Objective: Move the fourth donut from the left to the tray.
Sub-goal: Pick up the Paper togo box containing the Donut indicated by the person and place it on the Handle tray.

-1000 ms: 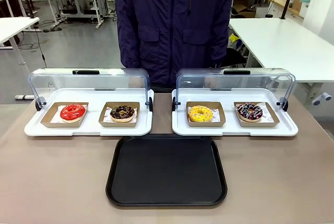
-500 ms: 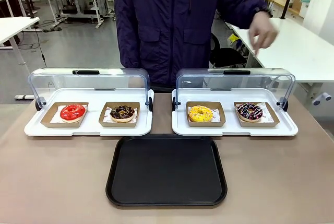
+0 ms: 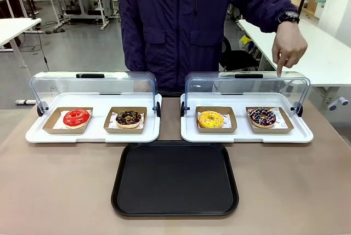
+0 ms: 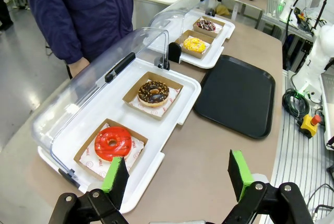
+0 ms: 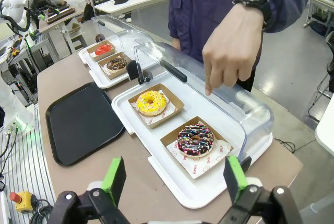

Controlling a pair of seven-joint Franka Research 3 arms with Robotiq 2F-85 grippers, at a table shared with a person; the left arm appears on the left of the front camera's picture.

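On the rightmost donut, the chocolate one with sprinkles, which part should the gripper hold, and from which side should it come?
Probably the two opposite walls of its brown cardboard dish, not the glazed donut itself. Come from above on the robot's side: the clear lid stands raised behind it, and the person's hand points down over the lid.

front: robot's side, facing person point(image 3: 181, 21) across table point(image 3: 55, 191) | left wrist: above left end, looking rightward | right wrist: right end, opposite | shared: tray point(image 3: 175, 179)
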